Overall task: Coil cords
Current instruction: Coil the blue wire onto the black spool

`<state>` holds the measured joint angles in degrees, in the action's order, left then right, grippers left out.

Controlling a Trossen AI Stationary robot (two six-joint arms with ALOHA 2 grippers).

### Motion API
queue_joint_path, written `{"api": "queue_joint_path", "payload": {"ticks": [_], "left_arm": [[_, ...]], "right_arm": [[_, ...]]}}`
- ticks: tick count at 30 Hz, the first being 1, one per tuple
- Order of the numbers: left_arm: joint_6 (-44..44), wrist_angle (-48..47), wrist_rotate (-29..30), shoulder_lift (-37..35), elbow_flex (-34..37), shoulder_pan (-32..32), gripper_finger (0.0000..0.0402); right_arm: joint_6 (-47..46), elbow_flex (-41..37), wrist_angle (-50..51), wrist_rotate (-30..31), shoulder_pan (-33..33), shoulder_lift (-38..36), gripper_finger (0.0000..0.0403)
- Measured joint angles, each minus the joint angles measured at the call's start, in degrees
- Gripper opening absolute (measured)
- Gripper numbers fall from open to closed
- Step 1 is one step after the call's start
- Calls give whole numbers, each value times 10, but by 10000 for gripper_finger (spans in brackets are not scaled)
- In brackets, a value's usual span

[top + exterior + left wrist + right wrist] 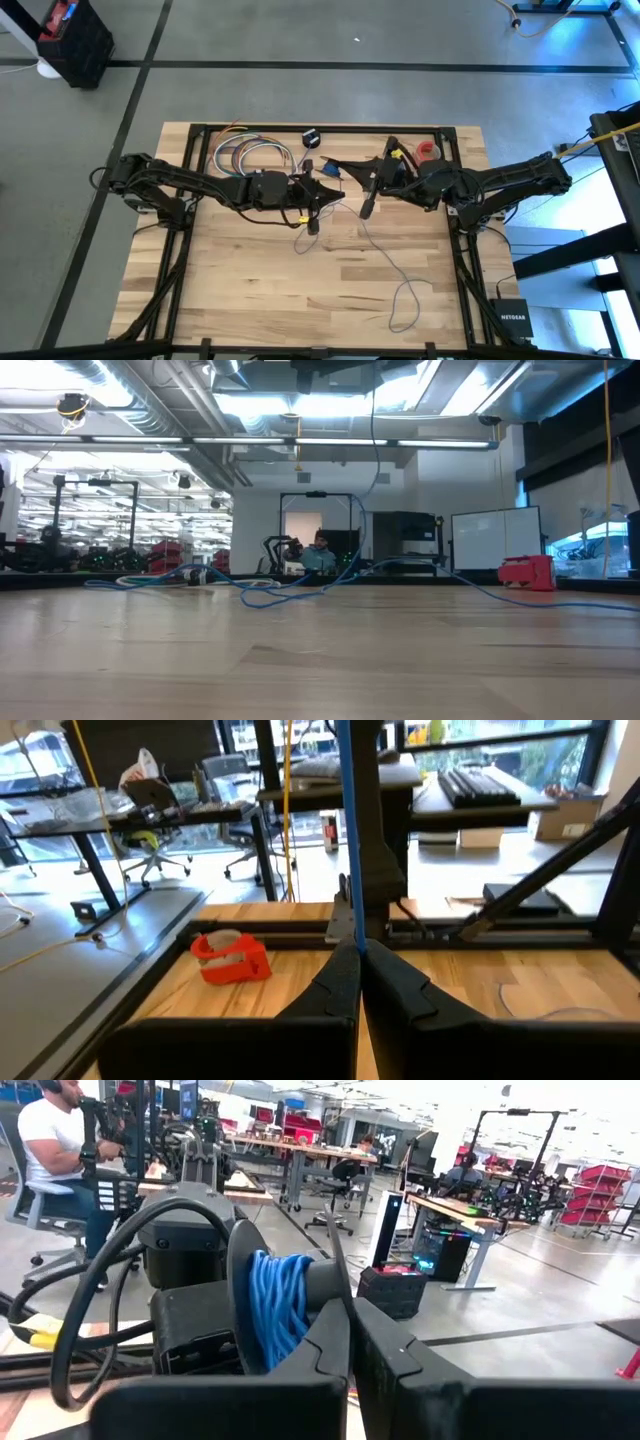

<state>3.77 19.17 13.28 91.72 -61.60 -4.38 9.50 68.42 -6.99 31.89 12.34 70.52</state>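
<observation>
Dark fingers [357, 982] of the left gripper [326, 192] are pressed together at the bottom of its wrist view, pinching the blue cord [347, 830] that runs straight up the frame. Right gripper [368, 207], at centre of the high view, is also closed; blue cord [277, 1305] is wound beside its fingers. More cord [398, 270] trails across the table [250, 290] toward lower right. Red tape roll [428, 152] sits near the upper right edge.
</observation>
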Motion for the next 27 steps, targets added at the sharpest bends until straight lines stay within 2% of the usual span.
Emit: {"api": "queue_joint_path", "payload": {"ticks": [13, 20, 27], "left_arm": [[9, 9, 0, 1, 2, 0, 0], [8, 9, 0, 1, 2, -1, 0], [7, 13, 0, 0, 1, -1, 0]], "right_arm": [[15, 13, 45, -5, 0, 0, 5], [16, 13, 48, -19, 0, 0, 5], [55, 15, 26, -26, 0, 0, 5]]}}
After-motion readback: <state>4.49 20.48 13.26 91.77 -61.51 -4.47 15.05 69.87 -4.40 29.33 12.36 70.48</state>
